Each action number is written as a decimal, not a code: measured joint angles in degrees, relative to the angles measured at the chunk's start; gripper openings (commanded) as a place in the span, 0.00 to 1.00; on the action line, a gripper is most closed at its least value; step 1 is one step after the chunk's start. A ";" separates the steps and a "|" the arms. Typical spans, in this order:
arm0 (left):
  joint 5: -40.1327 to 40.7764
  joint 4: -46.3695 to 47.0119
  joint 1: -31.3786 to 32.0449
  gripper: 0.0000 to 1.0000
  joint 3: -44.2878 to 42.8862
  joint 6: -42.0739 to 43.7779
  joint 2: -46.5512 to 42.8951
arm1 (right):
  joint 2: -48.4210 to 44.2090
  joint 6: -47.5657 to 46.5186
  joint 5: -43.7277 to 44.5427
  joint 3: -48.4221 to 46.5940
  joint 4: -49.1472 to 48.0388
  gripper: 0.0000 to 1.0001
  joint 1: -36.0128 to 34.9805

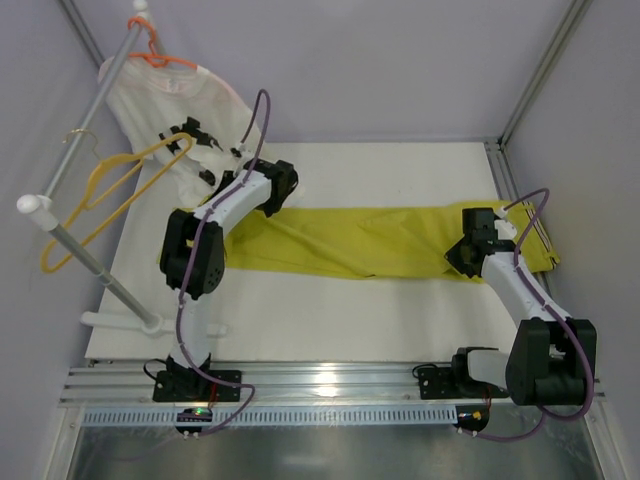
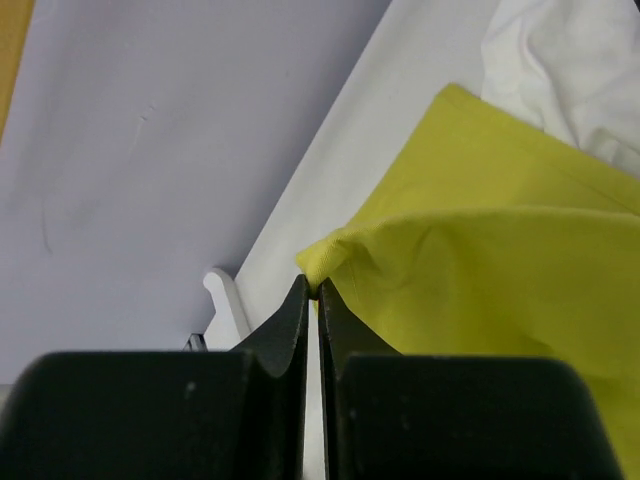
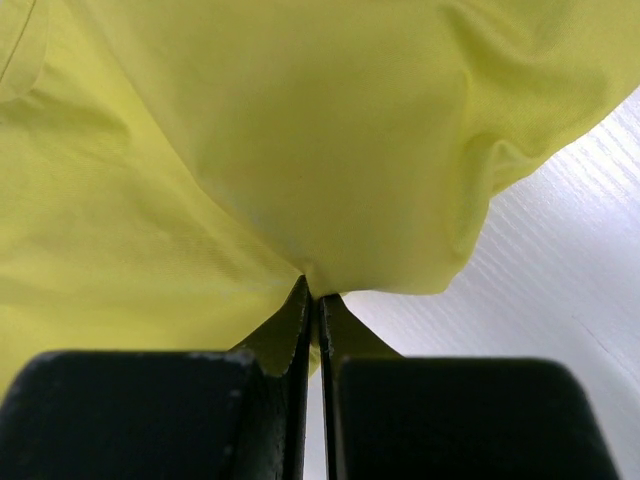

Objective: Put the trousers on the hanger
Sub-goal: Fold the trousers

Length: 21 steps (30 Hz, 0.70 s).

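The yellow-green trousers point(image 1: 370, 240) lie stretched left to right across the white table. My left gripper point(image 2: 317, 290) is shut on a pinched fold at the left end of the trousers point(image 2: 480, 270). At the right end, my right gripper point(image 3: 316, 292) is shut on a raised fold of the trousers point(image 3: 300, 150). The yellow hanger point(image 1: 110, 190) hangs by its metal hook from the rail at the left, apart from the cloth. In the top view the left gripper point(image 1: 285, 185) and the right gripper point(image 1: 462, 252) sit at opposite ends of the cloth.
A white T-shirt with black print point(image 1: 190, 105) hangs on an orange hanger point(image 1: 160, 57) from the grey rail point(image 1: 80, 140). The rail stand's white foot point(image 1: 130, 320) rests at the table's left edge. A metal frame post point(image 1: 540, 75) rises at the back right.
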State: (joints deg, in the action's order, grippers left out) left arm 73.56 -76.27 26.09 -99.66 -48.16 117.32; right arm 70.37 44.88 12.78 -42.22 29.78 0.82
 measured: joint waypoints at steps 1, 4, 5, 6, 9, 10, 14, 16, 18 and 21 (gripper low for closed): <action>1.68 0.09 -0.26 0.01 -1.29 -0.50 1.97 | -0.04 0.00 -0.15 0.07 -0.09 0.04 0.00; 4.00 -0.20 -1.75 0.01 -1.79 -1.42 4.79 | -0.50 -0.02 -0.48 0.13 -0.26 0.04 0.02; 4.42 -0.33 -2.40 0.01 -1.81 -1.55 5.35 | -0.66 -0.04 -0.55 0.13 -0.28 0.04 0.04; 4.87 -0.50 -3.43 0.02 -2.01 -1.68 5.95 | -0.76 -0.07 -0.63 0.13 -0.33 0.04 0.04; 5.46 -0.90 -6.38 0.08 -3.76 -1.90 7.43 | -0.79 -0.17 -1.01 0.13 -0.44 0.04 0.04; 5.51 -0.94 -7.39 0.11 -4.90 -1.81 7.93 | -0.79 -0.20 -1.16 0.13 -0.48 0.04 0.04; 5.70 -1.36 -9.75 0.48 -10.99 -0.70 9.09 | -0.81 -0.24 -1.57 0.13 -0.68 0.04 0.04; 5.86 -1.20 -9.75 0.54 -14.51 0.59 9.22 | -0.87 -0.22 -1.77 0.13 -0.70 0.04 0.04; 5.73 -1.14 -9.31 0.57 -17.35 2.03 9.16 | -1.01 -0.24 -1.97 0.13 -0.83 0.04 0.04; 3.96 -0.85 -7.93 0.62 -17.62 4.76 8.46 | -1.03 -0.24 -2.38 0.13 -1.07 0.04 0.04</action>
State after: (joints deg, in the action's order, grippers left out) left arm 77.52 -77.12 18.15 -117.27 -43.40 125.78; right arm 69.34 44.64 10.39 -42.09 28.71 0.86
